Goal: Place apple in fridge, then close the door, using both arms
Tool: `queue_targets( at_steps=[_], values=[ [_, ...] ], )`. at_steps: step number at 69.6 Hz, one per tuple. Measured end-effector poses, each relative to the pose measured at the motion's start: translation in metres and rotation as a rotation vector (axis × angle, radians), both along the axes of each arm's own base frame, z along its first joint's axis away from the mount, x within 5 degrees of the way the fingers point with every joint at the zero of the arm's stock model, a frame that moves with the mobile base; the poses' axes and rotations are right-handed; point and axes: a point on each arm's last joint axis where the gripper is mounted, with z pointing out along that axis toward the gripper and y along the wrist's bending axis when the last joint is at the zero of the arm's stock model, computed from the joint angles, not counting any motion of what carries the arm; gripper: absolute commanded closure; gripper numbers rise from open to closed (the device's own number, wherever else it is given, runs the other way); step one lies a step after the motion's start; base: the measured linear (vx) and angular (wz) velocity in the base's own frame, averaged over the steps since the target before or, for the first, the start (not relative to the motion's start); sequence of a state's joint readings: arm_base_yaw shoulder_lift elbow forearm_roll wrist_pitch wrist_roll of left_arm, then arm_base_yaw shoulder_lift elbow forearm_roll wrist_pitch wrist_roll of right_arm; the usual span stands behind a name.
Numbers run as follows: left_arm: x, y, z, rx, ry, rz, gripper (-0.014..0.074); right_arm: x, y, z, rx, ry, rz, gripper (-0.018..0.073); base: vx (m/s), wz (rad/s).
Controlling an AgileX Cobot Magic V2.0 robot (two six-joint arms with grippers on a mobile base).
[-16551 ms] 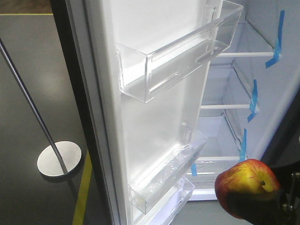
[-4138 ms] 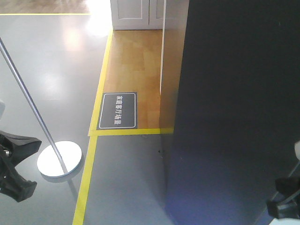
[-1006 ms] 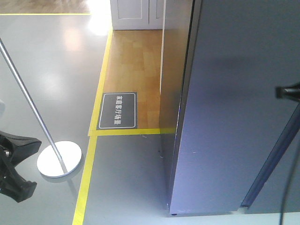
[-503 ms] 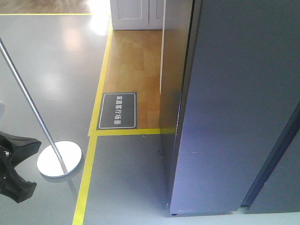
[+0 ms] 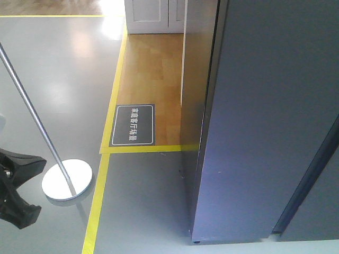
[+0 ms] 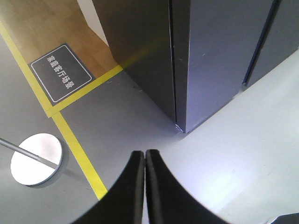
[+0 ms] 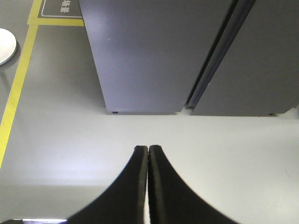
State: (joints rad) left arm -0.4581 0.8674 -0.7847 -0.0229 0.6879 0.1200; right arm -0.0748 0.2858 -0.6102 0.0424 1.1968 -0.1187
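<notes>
The fridge (image 5: 198, 79) stands dark grey with its door (image 5: 270, 121) flat against the cabinet. The apple is hidden from every view. In the left wrist view my left gripper (image 6: 145, 154) is shut on nothing, high above the grey floor, well back from the door's bottom corner (image 6: 180, 127). My right gripper (image 7: 148, 148) is also shut and empty, over pale floor in front of the door (image 7: 145, 51). A black part of the left arm (image 5: 16, 185) shows at the front view's lower left.
A stand with a round metal base (image 5: 67, 179) and slanted pole stands left of the fridge. Yellow floor tape (image 5: 98, 201) borders a wooden floor patch with a dark sign (image 5: 134, 125). A white panelled double door (image 5: 153, 16) is behind. A second dark panel (image 7: 252, 70) adjoins the door.
The apple held before the open fridge is gone from view and the door has swung shut. The right gripper, at the door's face earlier, has left the front view.
</notes>
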Motion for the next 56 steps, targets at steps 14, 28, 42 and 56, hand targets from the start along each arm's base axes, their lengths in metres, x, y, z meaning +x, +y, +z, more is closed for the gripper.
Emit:
queue_targets(
  at_steps=[14,28,42,56],
  values=[
    [0.0,0.0,0.0,0.0,0.0,0.0,0.0603,-0.0005,0.0,-0.005,0.002,0.012,-0.001,0.0563,0.0,0.0],
    [0.0,0.0,0.0,0.0,0.0,0.0,0.0603,-0.0005,0.0003,-0.005,0.005,0.012,0.0,0.0563,0.0,0.0],
    [0.0,0.0,0.0,0.0,0.0,0.0,0.0603,-0.0005,0.0003,-0.005,0.005,0.012,0.0,0.0563,0.0,0.0],
    [0.0,0.0,0.0,0.0,0.0,0.0,0.0603,-0.0005,0.0003,-0.005,0.005,0.012,0.0,0.0563,0.0,0.0]
  ],
)
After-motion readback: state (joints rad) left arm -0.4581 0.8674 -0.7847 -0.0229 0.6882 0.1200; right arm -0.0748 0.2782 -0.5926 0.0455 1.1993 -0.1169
